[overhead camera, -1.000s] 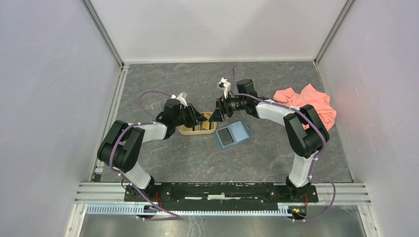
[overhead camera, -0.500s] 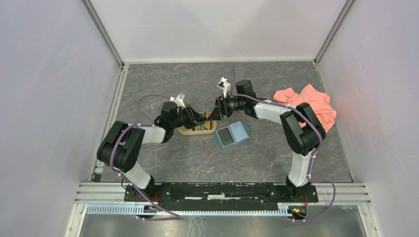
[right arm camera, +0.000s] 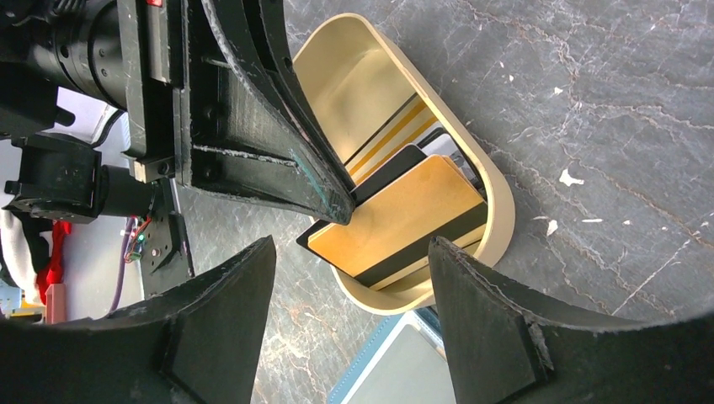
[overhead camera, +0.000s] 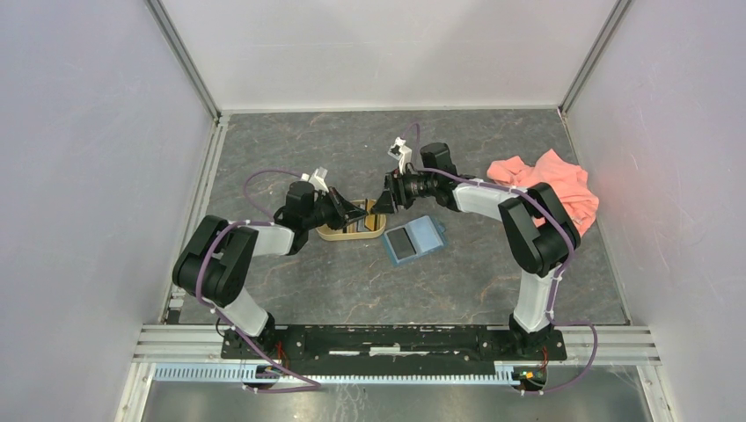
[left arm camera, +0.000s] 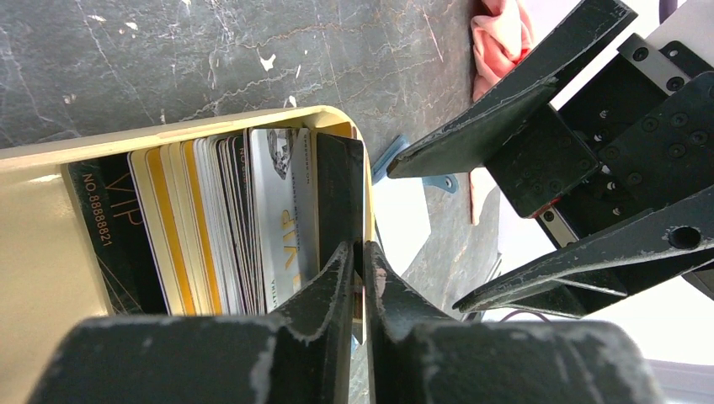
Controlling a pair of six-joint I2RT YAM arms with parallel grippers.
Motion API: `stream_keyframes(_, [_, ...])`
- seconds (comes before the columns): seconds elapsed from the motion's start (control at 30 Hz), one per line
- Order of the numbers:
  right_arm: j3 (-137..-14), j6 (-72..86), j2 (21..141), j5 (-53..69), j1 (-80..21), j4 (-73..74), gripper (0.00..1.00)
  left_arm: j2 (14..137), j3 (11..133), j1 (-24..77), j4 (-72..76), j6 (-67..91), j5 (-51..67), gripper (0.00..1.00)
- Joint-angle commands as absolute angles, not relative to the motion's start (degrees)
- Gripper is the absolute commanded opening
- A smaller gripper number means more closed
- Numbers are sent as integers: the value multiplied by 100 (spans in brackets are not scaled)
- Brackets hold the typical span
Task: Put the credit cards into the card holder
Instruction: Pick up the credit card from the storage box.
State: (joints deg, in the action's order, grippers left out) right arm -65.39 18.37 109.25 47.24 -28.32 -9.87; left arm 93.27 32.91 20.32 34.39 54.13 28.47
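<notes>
Left wrist view | left tool (left arm camera: 354,252) just pinched shut on end card (left arm camera: 339,181), other cards (left arm camera: 210,219) stacked in tray (left arm camera: 168,130) | right tool (right arm camera: 352,252) gaping, empty | wallet (overhead camera: 415,239) open beside tray | lift-out probably next

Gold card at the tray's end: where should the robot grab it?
By its top edge, from above. The gold card stands on edge in the tray, packed against the other cards, so only the edge above the rim is free. The left gripper pinches there.
</notes>
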Motion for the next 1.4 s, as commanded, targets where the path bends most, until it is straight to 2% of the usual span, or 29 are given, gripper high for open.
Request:
stream_keyframes(0.0, [-6447, 1908, 10758, 4676, -2790, -1247, 73, 9237, 3261, 1996, 3585, 5590, 2738, 12])
stream_keyframes(0.3, [-6408, 1825, 10696, 4685, -2782, -1230, 73, 9017, 3195, 1930, 3318, 5421, 2610, 3])
stream_keyframes(0.97, [-6438, 1381, 10581, 4846, -2776, -1097, 75, 8281, 3350, 1846, 1908, 4393, 2043, 2])
stream_keyframes(1.17, [-6554, 734, 10415, 5000, -2777, -774, 76, 7599, 3457, 1843, 1294, 3781, 1563, 2])
stream_keyframes(1.37, [-6682, -570, 10014, 5270, -2777, -112, 77, 6989, 3384, 1845, 1269, 3345, 1742, 2])
